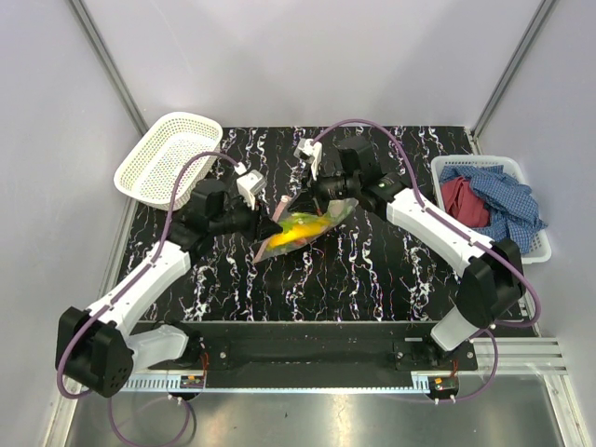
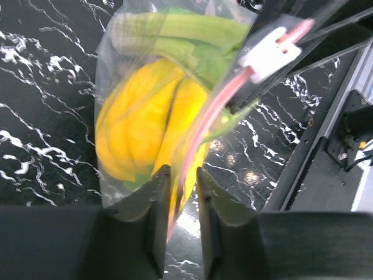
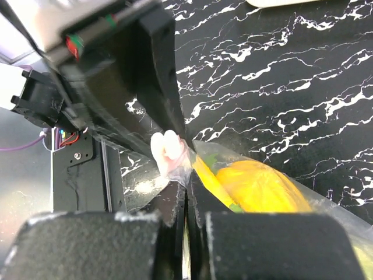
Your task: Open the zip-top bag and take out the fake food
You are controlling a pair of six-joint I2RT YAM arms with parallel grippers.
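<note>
Black marbled table (image 1: 372,279) — both arms reach inward over its middle. The left arm (image 1: 149,279) extends forward and to the right. The right arm (image 1: 438,228) extends forward and to the left, with its wrist angled down.

The zip-top bag (image 1: 303,228) hangs between the two grippers at table centre. The fake food is inside it: yellow bananas (image 2: 145,116) and a green piece (image 2: 175,29).

The right gripper (image 3: 186,186) has its fingers pressed together on the bag's film, just beside the white slider (image 3: 169,149). The left gripper (image 2: 182,175) has its fingers narrowly apart — the pink zip strip (image 2: 204,116) runs through the gap. Contact between the fingers and the strip cannot be confirmed.
</note>
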